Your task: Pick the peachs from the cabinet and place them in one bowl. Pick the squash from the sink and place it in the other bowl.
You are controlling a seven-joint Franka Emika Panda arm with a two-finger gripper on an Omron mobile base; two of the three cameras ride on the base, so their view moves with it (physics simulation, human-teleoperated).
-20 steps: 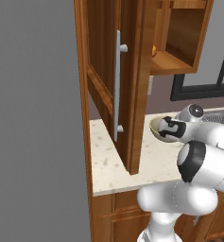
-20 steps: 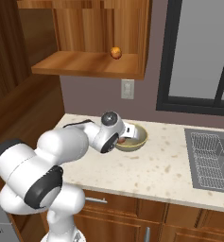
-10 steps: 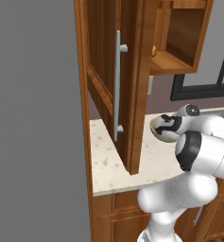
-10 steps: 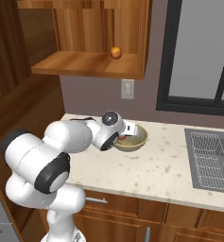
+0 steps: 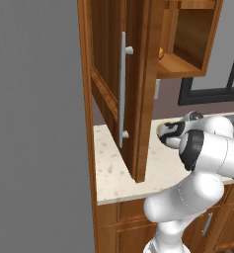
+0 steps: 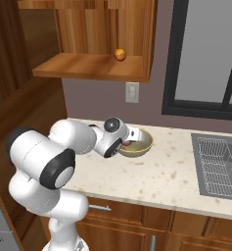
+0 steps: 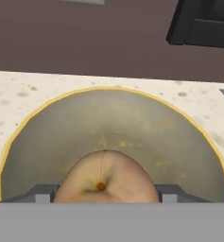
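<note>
My gripper (image 7: 106, 194) is shut on a peach (image 7: 106, 176), orange-red with pale patches, held low over the pale tan bowl (image 7: 47, 142). From the right base view the gripper (image 6: 129, 142) reaches into that bowl (image 6: 143, 142) on the counter. The same bowl (image 5: 163, 129) peeks out beside my hand in the left base view. A second peach (image 6: 120, 54) rests on the shelf of the open wooden cabinet (image 6: 88, 66). It is also seen past the cabinet door (image 5: 133, 89) as a small orange peach (image 5: 161, 52). The squash and the other bowl are out of view.
The dark sink (image 6: 218, 164) with its wire rack lies at the right end of the speckled counter (image 6: 171, 179). The open cabinet door with its grey bar handle (image 5: 122, 89) hangs over the counter's left part. A dark-framed window (image 6: 205, 59) is behind.
My arm's elbow and upper links have swung round, while the hand stays at the tan bowl with the peach still in its grip.
</note>
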